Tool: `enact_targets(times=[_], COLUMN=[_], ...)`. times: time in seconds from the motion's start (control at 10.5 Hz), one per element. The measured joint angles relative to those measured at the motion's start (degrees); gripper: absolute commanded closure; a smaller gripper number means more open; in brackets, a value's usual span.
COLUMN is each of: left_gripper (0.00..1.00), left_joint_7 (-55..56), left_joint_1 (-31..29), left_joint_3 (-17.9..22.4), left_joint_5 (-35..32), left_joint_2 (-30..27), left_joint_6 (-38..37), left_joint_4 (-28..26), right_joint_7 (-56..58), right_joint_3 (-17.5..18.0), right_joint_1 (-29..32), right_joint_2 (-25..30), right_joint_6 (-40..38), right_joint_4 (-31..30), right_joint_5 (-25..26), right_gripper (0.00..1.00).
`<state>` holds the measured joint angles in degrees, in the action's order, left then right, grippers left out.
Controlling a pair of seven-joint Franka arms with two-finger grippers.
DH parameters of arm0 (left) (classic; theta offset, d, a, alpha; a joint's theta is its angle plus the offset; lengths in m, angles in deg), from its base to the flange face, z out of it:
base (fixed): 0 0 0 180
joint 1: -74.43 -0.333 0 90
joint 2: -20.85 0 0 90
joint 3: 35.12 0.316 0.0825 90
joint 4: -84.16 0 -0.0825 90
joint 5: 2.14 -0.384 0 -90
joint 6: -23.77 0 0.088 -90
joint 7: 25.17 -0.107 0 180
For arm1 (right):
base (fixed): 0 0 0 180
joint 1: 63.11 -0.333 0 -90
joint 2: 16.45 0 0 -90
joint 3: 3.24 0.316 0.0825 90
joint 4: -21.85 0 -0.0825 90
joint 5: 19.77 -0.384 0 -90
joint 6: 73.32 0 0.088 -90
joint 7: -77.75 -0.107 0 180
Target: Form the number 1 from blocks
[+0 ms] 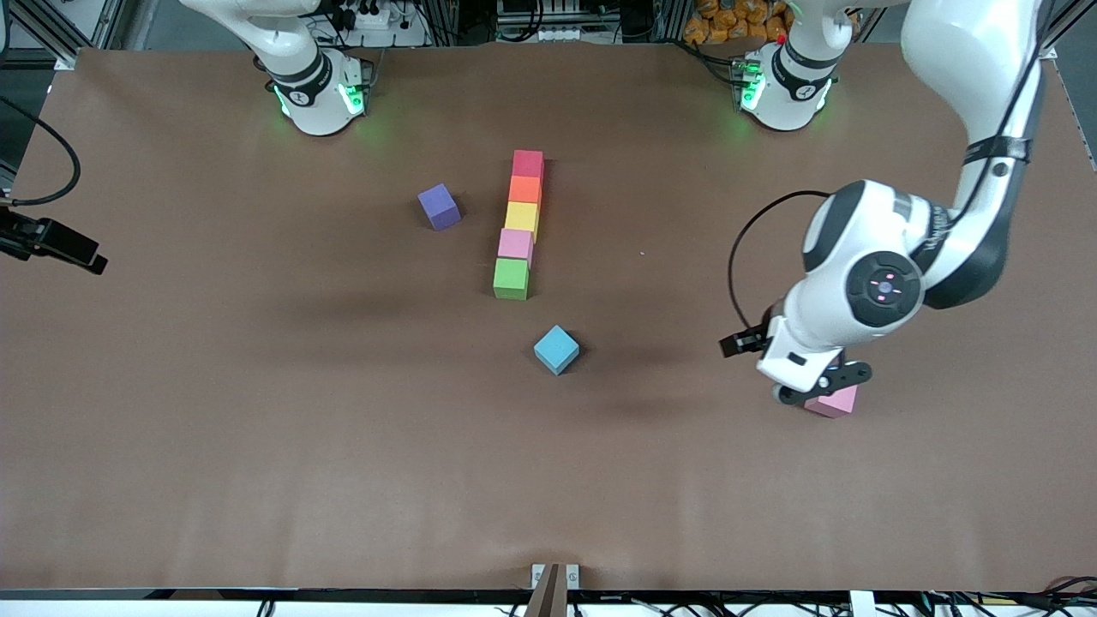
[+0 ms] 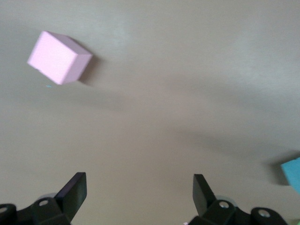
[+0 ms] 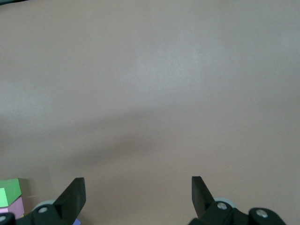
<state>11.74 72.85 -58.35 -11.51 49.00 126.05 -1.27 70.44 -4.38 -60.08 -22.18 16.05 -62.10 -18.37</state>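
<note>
Left end effector, fingers spread and empty, above the table, loose pink block just beside it.

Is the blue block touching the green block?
No, the blue block sits apart from the green block, nearer the front camera.

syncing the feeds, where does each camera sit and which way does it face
Front: high across the table, facing both bases; shows the block column and left arm.
Left wrist: looks down past the open left gripper at a pink block and blue block.
Right wrist: over bare table; open right gripper, green block.
Shared: all three blocks also show in front.
</note>
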Motion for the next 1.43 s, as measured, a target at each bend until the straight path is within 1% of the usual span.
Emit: enact_targets(times=[0.19, 0.29, 0.48, 0.67, 0.76, 0.95, 1.14, 1.43], left_gripper=[0.0, 0.0, 0.0, 0.0, 0.0, 0.0, 0.0, 0.0], left_joint_7=[-5.51, -8.66, -14.69, -16.67, -16.98, -17.62, -19.96, -25.14], left_joint_1=[-2.12, -2.04, -0.8, 4.44, 6.47, 7.33, 6.88, 4.65], left_joint_3=[0.51, 2.22, 6.83, 13.71, 15.82, 16.64, 17.17, 17.68], left_joint_5=[0.0, 0.5, 2.47, 2.88, 2.9, 2.9, 5.17, 7.41], left_joint_2=[-1.77, -3.48, -8.45, -13.68, -15.61, -18.6, -21.7, -27.39], left_joint_6=[-1.98, -2.56, -3.01, -3.11, -3.11, -3.11, -3.08, -3.13], left_joint_4=[-0.37, -1.47, -5.96, -10.76, -12.12, -14.14, -16.3, -16.72], right_joint_7=[0.0, 0.0, 0.0, 0.0, 0.0, 0.0, 0.0, 0.0], right_joint_3=[0.1, 0.1, 0.09, 0.09, 0.09, 0.1, 0.1, 0.09], right_joint_1=[-0.08, -0.08, -0.08, -0.08, -0.08, -0.08, -0.08, -0.08], right_joint_2=[-0.04, -0.05, -0.08, -0.1, -0.11, -0.12, -0.13, -0.14], right_joint_6=[-0.53, -0.6, -0.69, -0.71, -0.71, -0.71, -0.71, -0.71], right_joint_4=[-0.03, -0.04, -0.06, -0.08, -0.09, -0.15, -0.21, -0.31], right_joint_5=[0.0, 0.0, 0.0, 0.0, 0.0, 0.0, 0.0, 0.0], right_gripper=[0.0, 0.0, 0.0, 0.0, 0.0, 0.0, 0.0, 0.0])
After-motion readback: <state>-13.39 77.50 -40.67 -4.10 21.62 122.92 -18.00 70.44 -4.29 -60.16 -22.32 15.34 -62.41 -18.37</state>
